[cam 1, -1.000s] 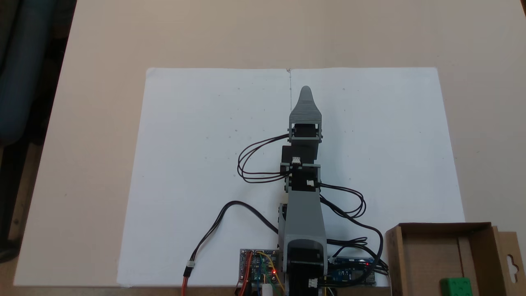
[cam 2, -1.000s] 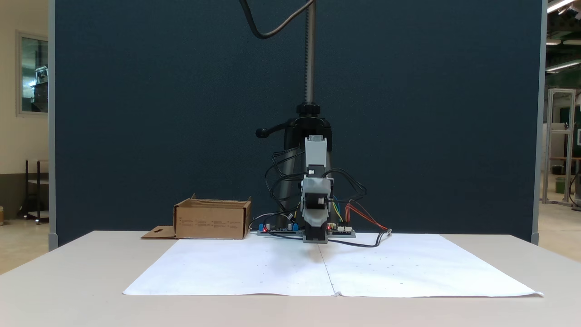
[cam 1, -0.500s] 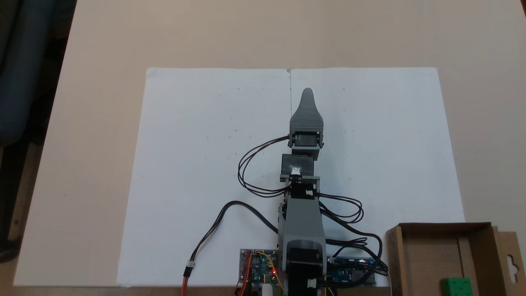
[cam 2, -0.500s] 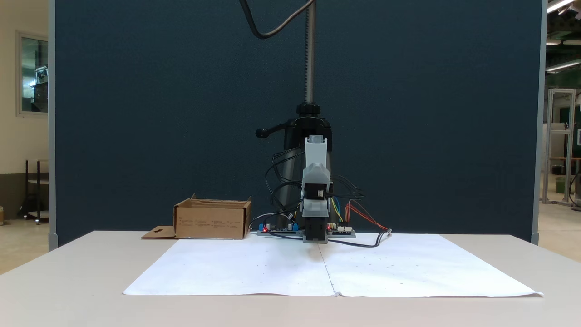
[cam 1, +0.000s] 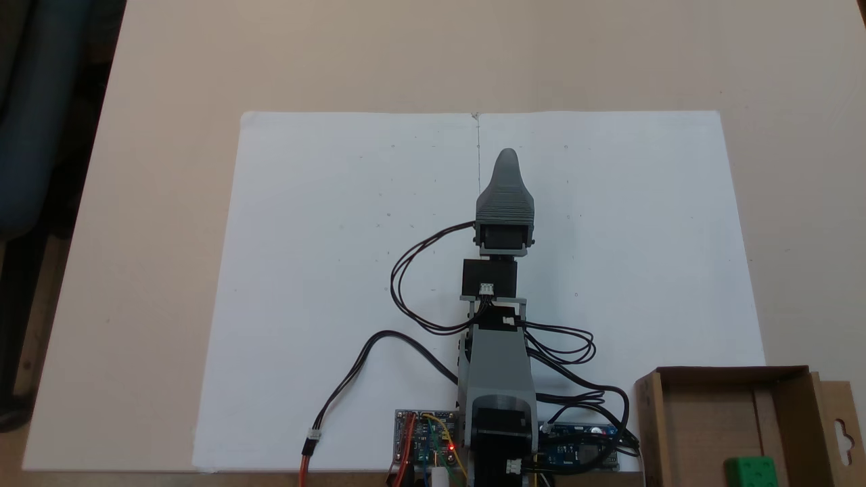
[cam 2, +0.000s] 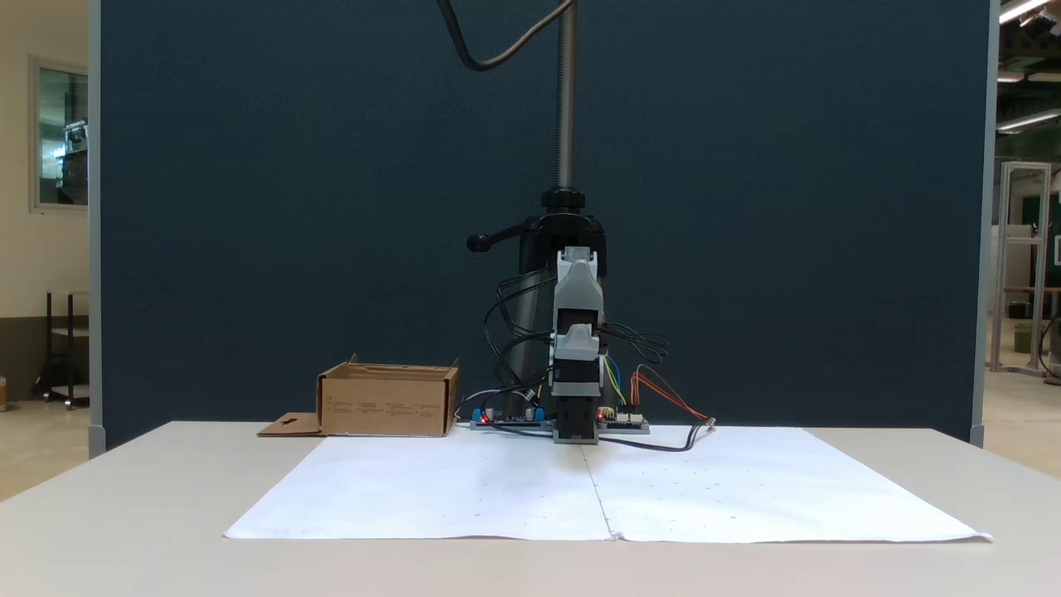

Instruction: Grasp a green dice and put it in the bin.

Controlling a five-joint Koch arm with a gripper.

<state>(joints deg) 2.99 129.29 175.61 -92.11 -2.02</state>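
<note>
1. The green dice (cam 1: 749,471) already sits inside the bin (cam 1: 648,419), low in the box near the bottom edge of the top-down fixed view, on the cardboard floor close to the right-hand wall.
2. The bin stands at the near right corner of that view, just beside the arm's base and the circuit boards (cam 1: 426,443). From the front-facing fixed view the same box (cam 2: 387,401) appears left of the arm, its walls hiding the dice.
3. The gripper (cam 1: 506,157) points away from the base over the middle of the white paper (cam 1: 325,270), well apart from the dice and the bin. One jaw lies over the other from above, so I cannot tell how far open it is; I see nothing in it.
4. To my eye the job looks finished, and the step in hand is simply bringing the arm to rest.
5. Doing that well means folding back along the centre line, keeping clear of the loose black cables (cam 1: 413,270) and not swinging toward the box.
</note>
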